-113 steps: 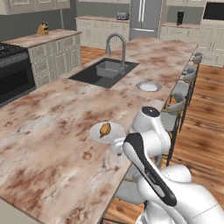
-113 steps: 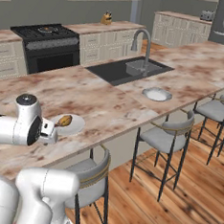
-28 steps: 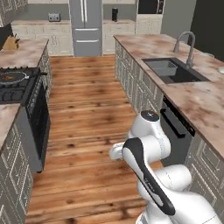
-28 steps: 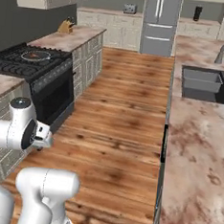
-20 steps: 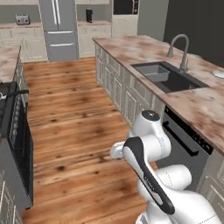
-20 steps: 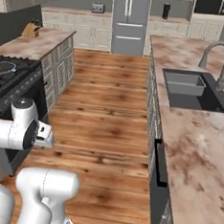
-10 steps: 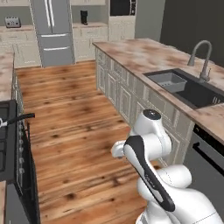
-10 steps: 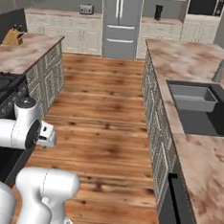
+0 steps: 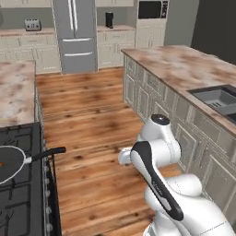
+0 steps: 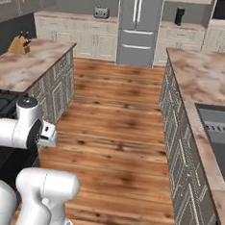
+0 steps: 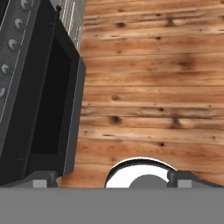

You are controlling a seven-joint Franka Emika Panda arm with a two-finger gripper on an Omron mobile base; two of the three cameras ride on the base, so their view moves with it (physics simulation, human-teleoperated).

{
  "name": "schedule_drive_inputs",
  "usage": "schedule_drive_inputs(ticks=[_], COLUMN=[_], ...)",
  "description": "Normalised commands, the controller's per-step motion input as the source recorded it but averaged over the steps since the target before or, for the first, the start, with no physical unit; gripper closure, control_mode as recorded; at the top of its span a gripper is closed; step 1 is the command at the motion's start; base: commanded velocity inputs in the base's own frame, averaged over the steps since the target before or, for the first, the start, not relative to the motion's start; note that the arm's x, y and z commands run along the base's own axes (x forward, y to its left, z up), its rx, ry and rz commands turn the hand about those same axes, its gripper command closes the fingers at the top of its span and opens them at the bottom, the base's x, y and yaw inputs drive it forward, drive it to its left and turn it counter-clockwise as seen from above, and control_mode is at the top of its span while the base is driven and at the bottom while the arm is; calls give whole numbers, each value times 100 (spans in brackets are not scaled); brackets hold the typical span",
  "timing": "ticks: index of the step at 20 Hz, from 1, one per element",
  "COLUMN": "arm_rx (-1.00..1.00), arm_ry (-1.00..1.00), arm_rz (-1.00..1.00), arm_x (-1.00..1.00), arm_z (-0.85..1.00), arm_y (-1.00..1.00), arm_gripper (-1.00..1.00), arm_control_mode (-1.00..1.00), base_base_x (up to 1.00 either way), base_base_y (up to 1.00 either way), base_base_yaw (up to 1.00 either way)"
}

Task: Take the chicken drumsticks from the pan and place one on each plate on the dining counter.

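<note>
The pan [image 9: 10, 162] sits on the black stove [image 9: 25, 193] at the lower left of the left base view, its black handle [image 9: 48, 152] pointing right toward the aisle. A tiny orange speck in the pan at the picture's left edge may be a drumstick; I cannot tell. The dining counter [image 9: 184, 69] with its dark sink [image 9: 217, 98] runs along the right. The plates are out of view. My gripper [image 11: 113, 179] hangs low over the wooden floor beside the oven front, open, with nothing between its fingertips [image 11: 43, 179].
A wooden-floor aisle [image 10: 118, 120] runs between the stove side and the island toward a steel fridge [image 9: 76, 34]. The stove-side counter [image 10: 27, 66] carries a knife block [image 10: 19, 43]. The black oven door [image 11: 48, 100] is close on the hand's left.
The base has driven and turned away from the island, so the whole picture shifted. The stove and pan have come into view at left; the arm stays folded with the gripper empty.
</note>
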Motion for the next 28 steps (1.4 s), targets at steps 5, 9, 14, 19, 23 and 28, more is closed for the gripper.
schedule_drive_inputs(ticks=[5, 9, 14, 19, 23, 28], arm_rx=[0, 0, 0, 0, 0, 0], arm_ry=[0, 0, 0, 0, 0, 0], arm_rz=[0, 0, 0, 0, 0, 0], arm_x=[0, 0, 0, 0, 0, 0], arm_z=[0, 0, 0, 0, 0, 0], arm_y=[0, 0, 0, 0, 0, 0], arm_gripper=[-100, -100, -100, -100, -100, -100], arm_control_mode=[100, 100, 100, 100, 100, 100], base_base_x=[85, 31, 6, 5, 68, 21], base_base_y=[30, 25, 9, -2, -33, -69], base_base_yaw=[45, 81, 100, 100, 47, -5])
